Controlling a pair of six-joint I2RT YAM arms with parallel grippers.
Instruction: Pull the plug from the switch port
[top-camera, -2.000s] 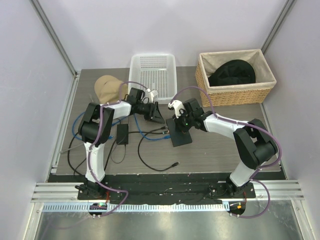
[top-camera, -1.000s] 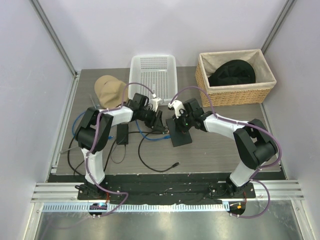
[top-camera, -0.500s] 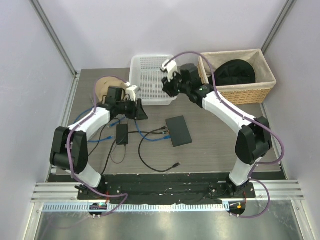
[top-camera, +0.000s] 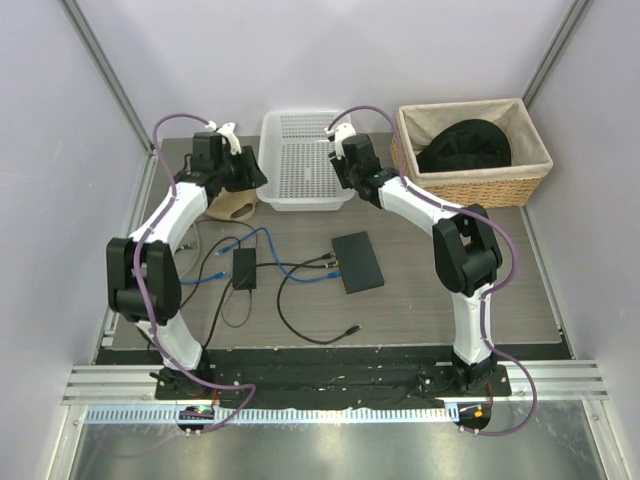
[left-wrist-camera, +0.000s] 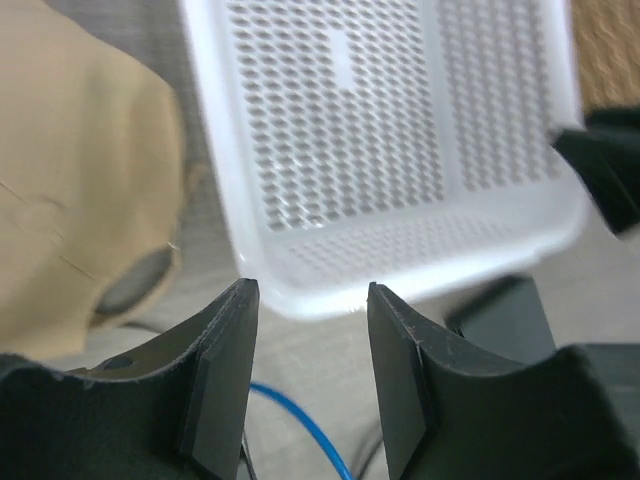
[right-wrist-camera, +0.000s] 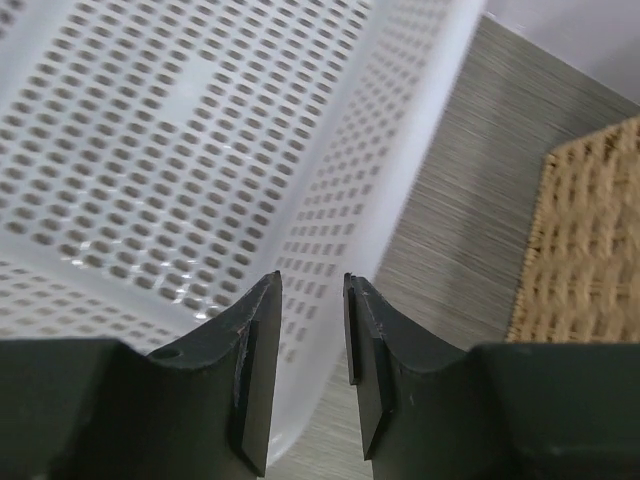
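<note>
I take the white basket (top-camera: 303, 203) at the back of the table as my landmark. Both arms are stretched out to it. The left gripper (top-camera: 256, 180) sits at its left wall and the right gripper (top-camera: 342, 178) at its right wall.

The switch (top-camera: 358, 262) shows best from overhead. It lies flat on the table on the near side of the white basket, below its right corner and well apart from both grippers. The blue cable (top-camera: 300, 270) runs up to the switch's left edge, where the plug (top-camera: 330, 264) sits against it. From that height I cannot tell how deep the plug is seated. A small black adapter brick (top-camera: 244, 268) lies further left, below the basket's left corner.

The left wrist camera gives me what the overhead cannot. The left gripper (left-wrist-camera: 310, 292) has its jaws well apart with nothing between them, hanging just left of the white basket (left-wrist-camera: 330, 150). A tan cap (left-wrist-camera: 80, 180) lies just left of the basket, and a loop of blue cable (left-wrist-camera: 300, 420) shows below.

On the right wrist camera, the right gripper (right-wrist-camera: 310, 282) shows only a narrow gap between its jaws, and it is empty. It hovers over the right wall of the white basket (right-wrist-camera: 150, 150), with the wicker basket (right-wrist-camera: 590, 230) off to the right. Overhead, that wicker basket (top-camera: 468, 190) holds a black hat (top-camera: 462, 146).
</note>
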